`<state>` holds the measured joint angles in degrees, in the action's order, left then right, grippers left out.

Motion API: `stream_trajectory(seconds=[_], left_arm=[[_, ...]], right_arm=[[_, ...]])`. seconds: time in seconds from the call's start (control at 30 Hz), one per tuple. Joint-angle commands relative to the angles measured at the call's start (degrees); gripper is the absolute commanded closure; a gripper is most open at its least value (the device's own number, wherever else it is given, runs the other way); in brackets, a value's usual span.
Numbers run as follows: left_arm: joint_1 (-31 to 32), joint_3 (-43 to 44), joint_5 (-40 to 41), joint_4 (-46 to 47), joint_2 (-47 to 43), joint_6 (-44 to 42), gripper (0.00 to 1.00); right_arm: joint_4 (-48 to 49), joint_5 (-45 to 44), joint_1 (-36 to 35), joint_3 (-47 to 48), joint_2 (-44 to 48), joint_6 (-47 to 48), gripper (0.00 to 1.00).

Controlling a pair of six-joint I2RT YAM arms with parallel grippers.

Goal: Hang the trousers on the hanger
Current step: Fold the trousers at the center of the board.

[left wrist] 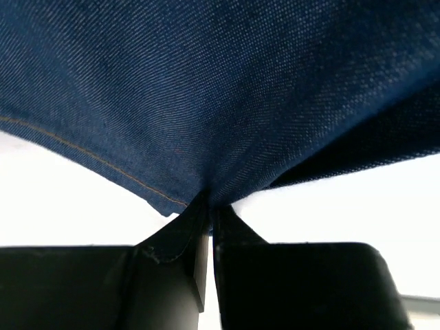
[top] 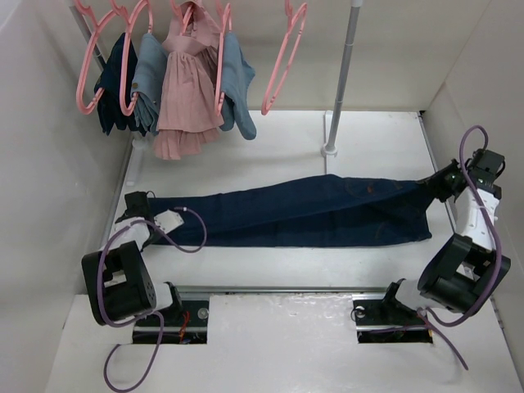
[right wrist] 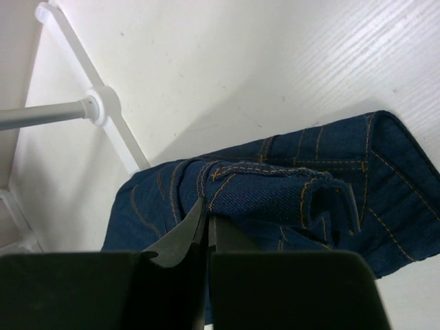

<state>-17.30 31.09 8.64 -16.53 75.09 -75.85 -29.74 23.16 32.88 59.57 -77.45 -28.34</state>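
Black arms (top: 123,282), white links (top: 473,209), purple cables (top: 461,147), black jaws.

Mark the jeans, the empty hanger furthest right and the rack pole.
jeans (top: 311,213): top view, mid-leg fabric.
hanger (top: 268,102): top view, lower corner.
pole (top: 342,74): top view, middle of the shaft.

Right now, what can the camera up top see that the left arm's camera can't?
Only the top camera shows the pink hangers, the pink dress, the whole jeans stretched across the table, and the right claw at their waist end. Only the left arm's camera shows, close up, the left claw pinched shut on a denim edge with an orange stitch line. Both show the dark blue jeans, the left claw and the white table.
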Motion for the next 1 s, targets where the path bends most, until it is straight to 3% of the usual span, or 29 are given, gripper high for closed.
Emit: stream_trajectory(seconds=[0.0, 0.27, 0.4, 0.5, 0.97], left_arm=[[-1.33, 1.50, -2.32, -11.23, -1.78, 0.18, 1.00], [-1.33, 3.10, -1.71, -13.36, -1.79, -0.52, 0.77], [-1.33, 1.43, 0.14, -11.94, -1.79, -0.52, 0.79], [-1.33, 1.43, 0.67, -12.47, -2.32, 0.09, 1.00], [-1.33, 15.40, -3.11, -26.52, -2.84, 5.45, 1.00]], right_arm=[[1.88, -1.54, -0.10, 4.68, 2.22, 1.88, 1.00], [0.82, -1.54, -0.10, 6.52, 2.22, 2.41, 1.00], [1.34, -1.01, -0.10, 6.52, 2.22, 2.41, 1.00], [1.35, -1.01, -0.10, 6.00, 2.22, 2.41, 1.00], [1.35, -0.49, -0.10, 7.05, 0.46, 2.93, 1.00]])
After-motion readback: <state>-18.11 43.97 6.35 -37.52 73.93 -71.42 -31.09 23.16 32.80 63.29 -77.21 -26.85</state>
